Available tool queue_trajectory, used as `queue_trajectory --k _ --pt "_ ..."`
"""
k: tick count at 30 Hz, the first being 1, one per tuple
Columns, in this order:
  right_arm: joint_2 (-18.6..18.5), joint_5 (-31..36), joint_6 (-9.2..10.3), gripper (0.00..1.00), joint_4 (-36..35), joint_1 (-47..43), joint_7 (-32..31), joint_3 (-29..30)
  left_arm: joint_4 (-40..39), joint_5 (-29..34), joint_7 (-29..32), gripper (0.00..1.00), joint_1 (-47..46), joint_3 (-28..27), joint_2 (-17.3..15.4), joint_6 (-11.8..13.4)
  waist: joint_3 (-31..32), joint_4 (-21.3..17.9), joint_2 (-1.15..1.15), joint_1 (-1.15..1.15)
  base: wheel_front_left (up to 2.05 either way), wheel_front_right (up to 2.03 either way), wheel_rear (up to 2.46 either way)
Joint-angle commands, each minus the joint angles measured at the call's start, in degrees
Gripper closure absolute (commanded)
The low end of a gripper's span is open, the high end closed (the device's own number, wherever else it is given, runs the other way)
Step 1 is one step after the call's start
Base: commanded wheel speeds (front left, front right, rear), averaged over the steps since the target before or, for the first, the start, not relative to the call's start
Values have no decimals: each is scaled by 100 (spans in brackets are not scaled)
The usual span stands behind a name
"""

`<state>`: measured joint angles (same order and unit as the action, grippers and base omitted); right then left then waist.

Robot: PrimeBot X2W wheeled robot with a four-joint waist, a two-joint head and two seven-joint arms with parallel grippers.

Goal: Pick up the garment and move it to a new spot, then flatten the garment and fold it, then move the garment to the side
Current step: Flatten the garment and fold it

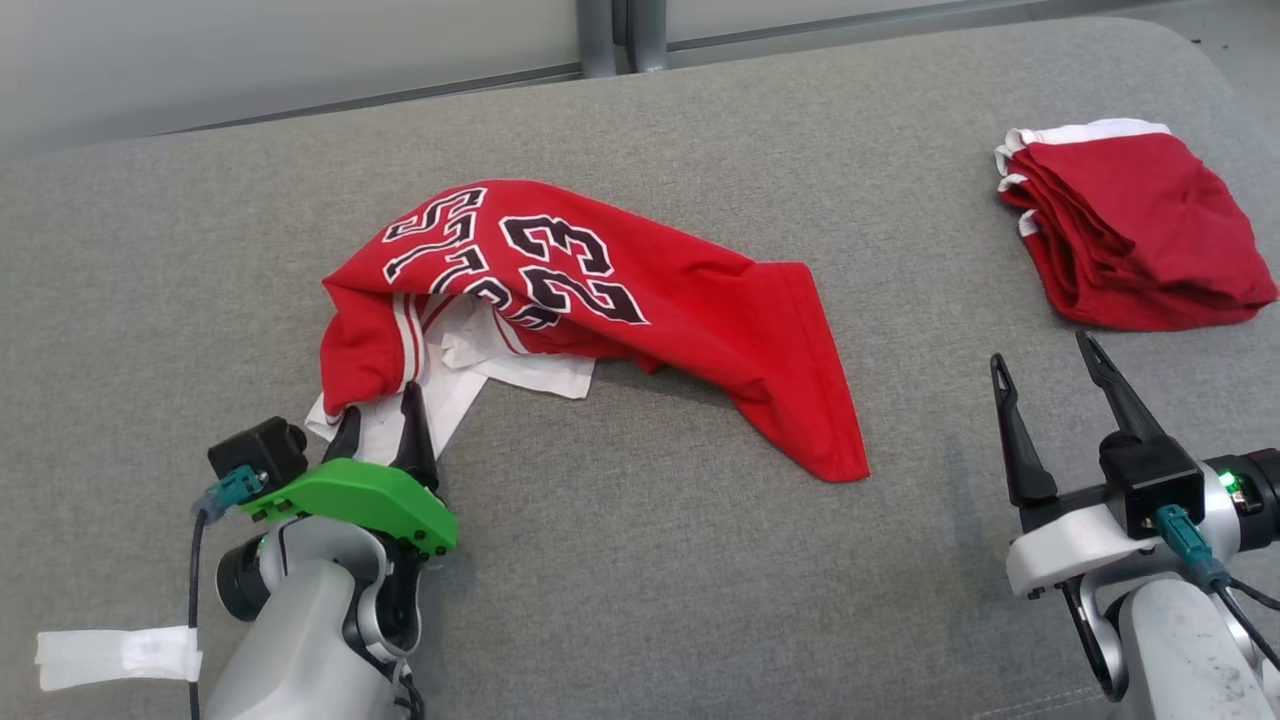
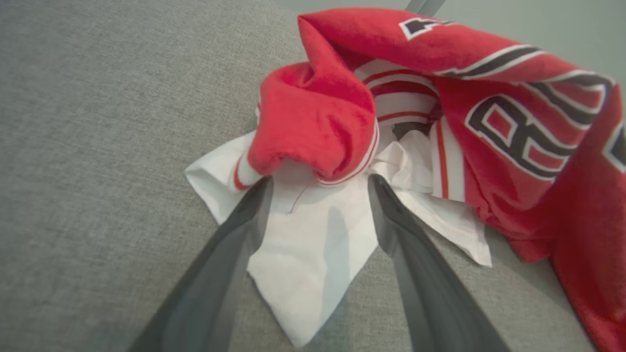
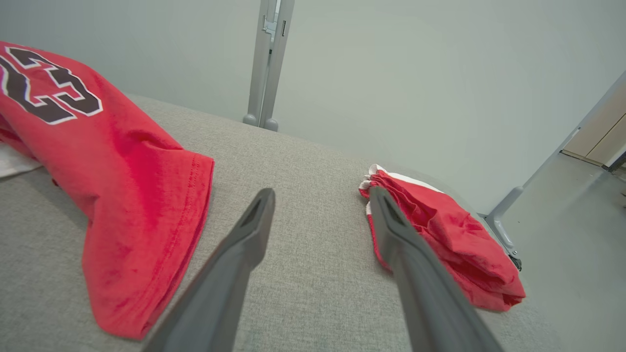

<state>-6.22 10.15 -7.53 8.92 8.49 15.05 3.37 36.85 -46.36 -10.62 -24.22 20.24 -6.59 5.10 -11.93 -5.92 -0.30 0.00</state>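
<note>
The red number-23 jersey [image 1: 600, 300] lies crumpled on the grey cushion [image 1: 640, 560], left of centre. The left gripper [image 1: 380, 405] is spread wide astride its white corner, apparently gripping nothing. The right gripper [image 1: 1042, 352] is wide open and empty near the hem. Flattening is judged in hand: both ends must be pinched and drawn apart

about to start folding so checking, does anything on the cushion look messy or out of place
The red jersey lies bunched and twisted, not flat, on the grey cushion; its white fabric spills out at the end by the left gripper. The other red garment sits neatly folded.
</note>
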Motion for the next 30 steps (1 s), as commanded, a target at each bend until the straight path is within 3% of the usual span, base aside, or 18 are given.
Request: queue_trajectory --k 1,6,9,16,23,30 --pt "10 -71 8 0 -62 41 12 -10 139 -62 -30 0 -156 -57 -20 -51 -132 -166 30 0 0 0 0" --pt "9 -85 8 0 -191 48 12 18 513 -185 -226 0 -474 -228 -3 -261 -201 -257 30 0 0 0 0" --pt "13 -99 8 0 -219 3 12 60 644 -104 -315 98 -611 -261 -71 -331 -200 -252 30 0 0 0 0" --pt "67 -88 8 0 -211 1 12 45 702 313 -185 100 -1040 5 -587 -537 -188 -163 30 0 0 0 0" --pt "84 -86 8 0 -202 97 12 -19 368 715 717 100 -1767 287 -1635 -815 -257 -164 30 0 0 0 0" --pt "147 -135 8 0 -137 91 12 -55 -453 865 1583 100 -2155 360 -2380 -843 -273 -223 30 0 0 0 0"
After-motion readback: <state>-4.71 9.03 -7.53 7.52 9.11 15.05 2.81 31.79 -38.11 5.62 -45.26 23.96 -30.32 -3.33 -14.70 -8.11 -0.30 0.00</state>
